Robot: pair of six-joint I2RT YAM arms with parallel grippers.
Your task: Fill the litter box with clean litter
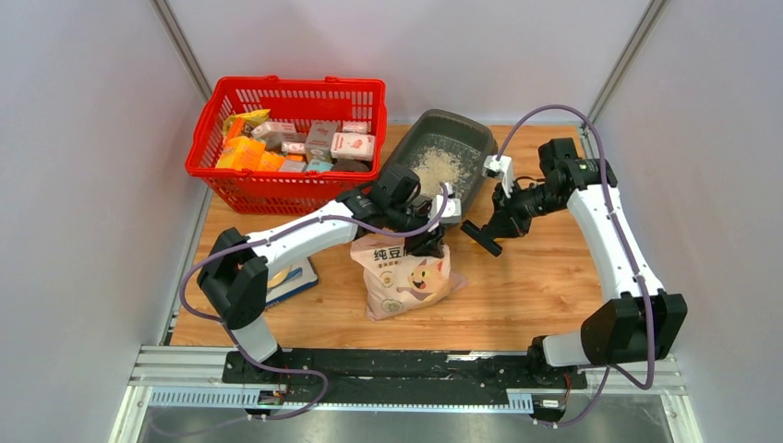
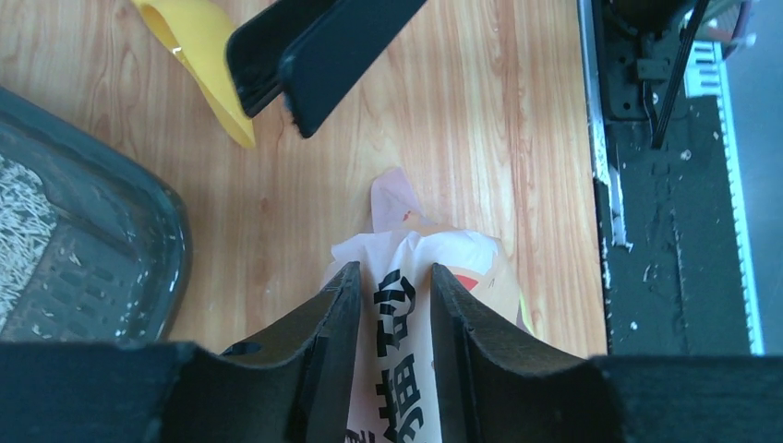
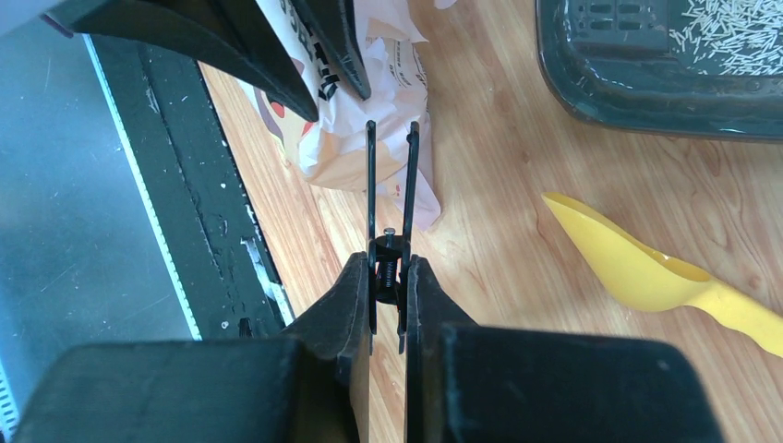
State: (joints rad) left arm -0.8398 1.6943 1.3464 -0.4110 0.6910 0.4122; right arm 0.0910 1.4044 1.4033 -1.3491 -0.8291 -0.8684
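Observation:
The dark grey litter box (image 1: 443, 159) stands at the back centre with pale litter (image 1: 436, 166) spread over part of its floor; its corner shows in the left wrist view (image 2: 111, 249) and in the right wrist view (image 3: 646, 83). My left gripper (image 1: 427, 242) is shut on the folded top of the pink-beige cat-print bag (image 2: 395, 314), which stands in front of the box (image 1: 406, 277). My right gripper (image 1: 489, 238) is shut on a black spring clip (image 3: 390, 175); the clip's thin blades stand apart just beside the bag's top (image 3: 342, 129).
A red mesh basket (image 1: 286, 189) full of packets stands at the back left. A yellow scoop (image 3: 646, 277) lies on the wood to the right of the bag and the box, also in the left wrist view (image 2: 198, 55). A flat blue-and-yellow thing (image 1: 294, 277) lies under the left arm.

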